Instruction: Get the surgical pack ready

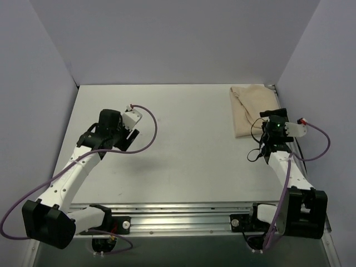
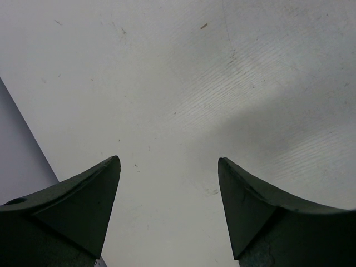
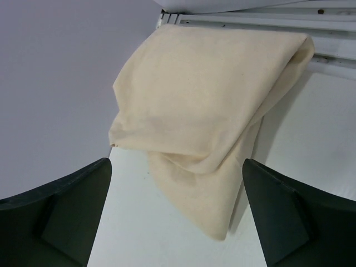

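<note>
The surgical pack shows only as a folded tan cloth bundle at the table's back right corner. In the right wrist view the cloth lies just ahead of the fingers, with one folded corner pointing toward them. My right gripper is open and empty at the cloth's near right edge; in its own view the right gripper holds nothing. My left gripper is open and empty over bare table at the left, and the left gripper shows only tabletop between its fingers. The tray, scissors, tweezers, gauze and green packets are out of view.
Grey walls close in the table at the back and both sides. A metal rail runs along the near edge between the arm bases. Purple cables loop off both wrists. The table's back rim lies just behind the cloth.
</note>
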Robot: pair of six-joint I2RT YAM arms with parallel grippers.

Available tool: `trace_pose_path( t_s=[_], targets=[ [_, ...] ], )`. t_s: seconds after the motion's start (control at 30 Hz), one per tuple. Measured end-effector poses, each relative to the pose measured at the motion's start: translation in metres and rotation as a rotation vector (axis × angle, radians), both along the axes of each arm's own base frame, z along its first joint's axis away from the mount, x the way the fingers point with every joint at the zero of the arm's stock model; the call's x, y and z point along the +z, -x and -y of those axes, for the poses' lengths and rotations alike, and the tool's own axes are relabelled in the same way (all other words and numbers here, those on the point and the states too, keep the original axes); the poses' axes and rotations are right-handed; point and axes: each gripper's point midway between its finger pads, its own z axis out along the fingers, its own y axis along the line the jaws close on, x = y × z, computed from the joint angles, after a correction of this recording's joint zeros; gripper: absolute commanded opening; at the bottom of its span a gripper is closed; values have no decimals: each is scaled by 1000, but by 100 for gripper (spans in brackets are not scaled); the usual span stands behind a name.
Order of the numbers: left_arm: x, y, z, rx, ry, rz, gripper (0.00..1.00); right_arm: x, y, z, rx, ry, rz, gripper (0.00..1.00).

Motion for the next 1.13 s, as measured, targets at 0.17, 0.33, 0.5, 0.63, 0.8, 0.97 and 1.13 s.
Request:
trace_pose_path(
  t_s=[0.17, 0.33, 0.5, 0.63, 0.8, 0.97, 1.13],
  targets=[
    [-7, 8, -9, 23, -11, -45, 81, 10, 38, -18, 119, 52, -68, 98],
    [-23, 25, -30, 80, -30, -123, 84, -1, 78, -43, 293, 96, -180, 100],
    [-57, 50, -68, 195, -56, -233, 84, 3, 101, -71, 466, 128, -178, 100],
    [-77, 64, -97, 302, -54, -289, 84, 2, 113, -83, 559, 169, -188, 100],
    [-98, 75, -114, 370, -52, -303, 84, -5, 119, -89, 627, 204, -224, 100],
    [-103, 82, -115, 377, -54, -284, 84, -6, 120, -92, 663, 229, -232, 100],
    [-96, 77, -116, 380, -50, -241, 85, -4, 120, -94, 679, 241, -223, 100]
  ],
)
